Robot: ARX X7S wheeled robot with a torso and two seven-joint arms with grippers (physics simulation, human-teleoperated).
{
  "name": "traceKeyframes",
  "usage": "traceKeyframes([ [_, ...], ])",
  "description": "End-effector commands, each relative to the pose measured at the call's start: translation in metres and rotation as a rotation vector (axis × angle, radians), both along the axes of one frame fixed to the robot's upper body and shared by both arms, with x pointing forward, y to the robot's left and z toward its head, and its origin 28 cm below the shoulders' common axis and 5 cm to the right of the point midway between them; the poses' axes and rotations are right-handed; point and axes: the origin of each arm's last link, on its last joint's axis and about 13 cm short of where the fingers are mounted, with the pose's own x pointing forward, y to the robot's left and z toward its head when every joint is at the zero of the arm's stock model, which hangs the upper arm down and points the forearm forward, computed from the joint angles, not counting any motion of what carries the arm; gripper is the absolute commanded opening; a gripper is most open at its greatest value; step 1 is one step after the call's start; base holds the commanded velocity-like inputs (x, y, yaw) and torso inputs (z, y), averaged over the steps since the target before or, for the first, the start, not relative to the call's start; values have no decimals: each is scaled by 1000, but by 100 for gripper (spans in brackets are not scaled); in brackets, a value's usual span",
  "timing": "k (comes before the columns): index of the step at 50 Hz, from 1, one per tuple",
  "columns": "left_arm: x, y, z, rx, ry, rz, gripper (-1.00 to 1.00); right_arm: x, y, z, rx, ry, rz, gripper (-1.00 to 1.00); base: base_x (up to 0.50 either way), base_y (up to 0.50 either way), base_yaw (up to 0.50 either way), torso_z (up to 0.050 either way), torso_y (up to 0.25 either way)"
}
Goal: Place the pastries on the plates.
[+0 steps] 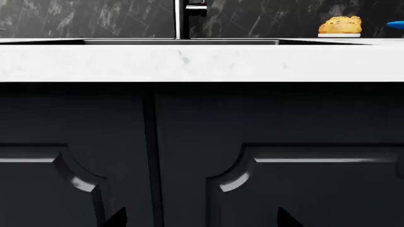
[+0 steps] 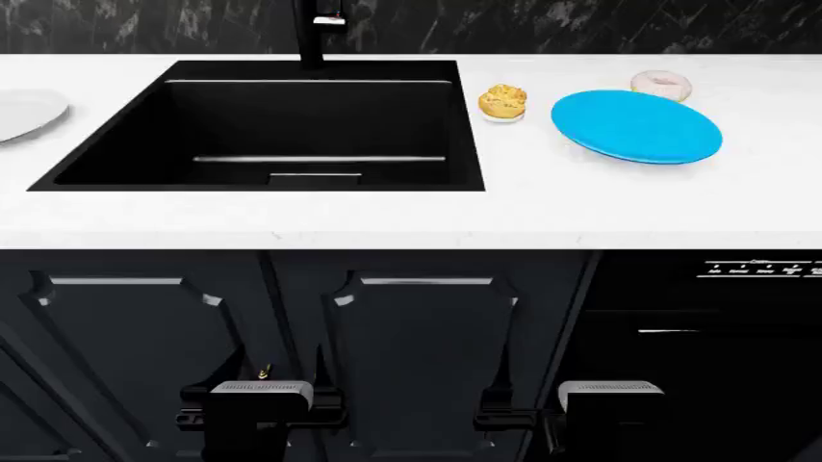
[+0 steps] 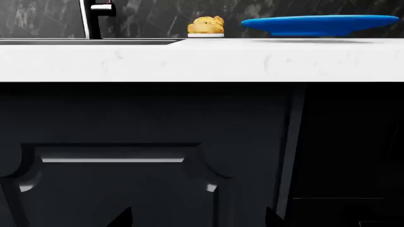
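A golden-yellow bun (image 2: pixel 502 103) sits on the white counter right of the sink, also in the left wrist view (image 1: pixel 340 26) and right wrist view (image 3: pixel 206 26). A pinkish-white doughnut (image 2: pixel 661 85) lies behind the blue plate (image 2: pixel 636 126), which also shows in the right wrist view (image 3: pixel 319 23). The pale plate (image 2: pixel 26 112) is at the counter's far left. My left gripper (image 1: pixel 197 218) and right gripper (image 3: pixel 196 218) are both open and empty, low in front of the cabinet doors, far below the counter top.
A black sink (image 2: pixel 269 125) with a black tap (image 2: pixel 312 34) takes the counter's middle. Dark cabinet doors (image 2: pixel 411 337) stand below the counter edge. A dishwasher front (image 2: pixel 719 327) is at the right. A dark marble wall closes the back.
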Motion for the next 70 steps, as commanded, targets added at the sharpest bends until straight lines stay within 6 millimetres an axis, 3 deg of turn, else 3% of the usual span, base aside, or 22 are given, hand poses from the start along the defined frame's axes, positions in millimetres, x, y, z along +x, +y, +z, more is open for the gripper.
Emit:
traceKeyframes([
  [1,1,0,2,1,-7,10,100,1,1,0,0,-10,1,100,0,0,0,0,0],
  [15,0,4,2,6,-12,25,100,0,1,1,-24,-13,21,100,0,-10,0,0,0],
  [62,-3,2,2,10,-15,30,100,2,-2,4,-26,-32,6,100,-8,-459,0,0,0],
  [70,-3,3,4,10,-39,25,100,1,-2,6,-24,-36,-8,100,29,-118,0,7,0],
])
